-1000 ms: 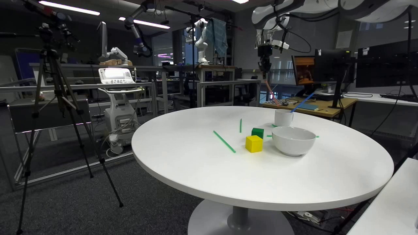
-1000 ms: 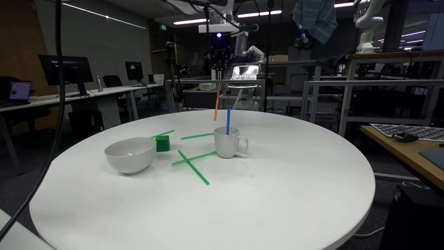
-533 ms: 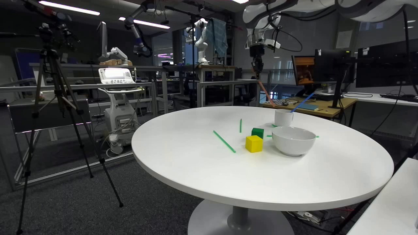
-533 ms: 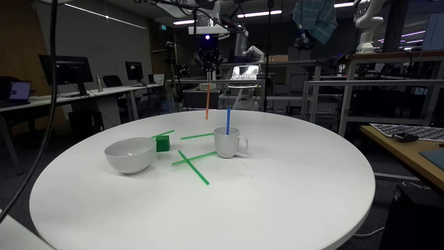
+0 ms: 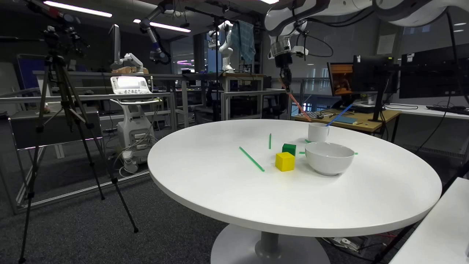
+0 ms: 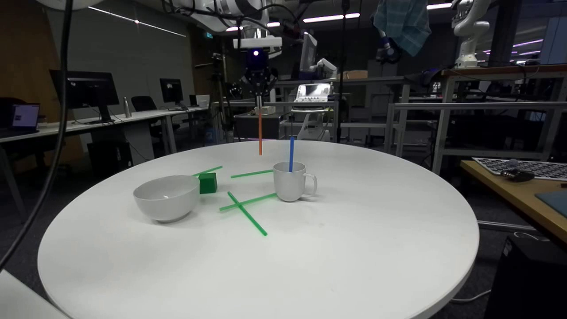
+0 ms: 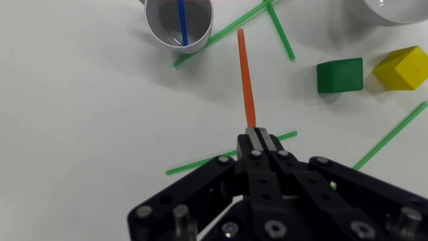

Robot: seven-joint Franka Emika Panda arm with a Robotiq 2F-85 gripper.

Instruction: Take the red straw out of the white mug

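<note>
My gripper (image 7: 256,130) is shut on the red straw (image 7: 246,78), which looks orange-red and sticks out past the fingertips. In both exterior views the gripper (image 5: 287,89) (image 6: 259,104) is above the far part of the table, and the straw (image 5: 300,107) (image 6: 260,135) hangs from it, outside the mug. The white mug (image 5: 318,132) (image 6: 289,184) stands upright on the table. A blue straw (image 6: 291,154) leans in it. The wrist view shows the mug (image 7: 165,20) at the top with the blue straw (image 7: 182,21) inside.
The white bowl (image 6: 166,199) stands near the mug on the round white table (image 5: 220,183). A green cube (image 7: 344,75) and a yellow cube (image 7: 404,68) sit beside it. Several green straws (image 6: 254,221) (image 7: 197,164) lie on the table, some close to the mug.
The gripper has moved left and a little lower in both exterior views, carrying the red straw away from the mug. The mug, blue straw and other objects have not moved.
</note>
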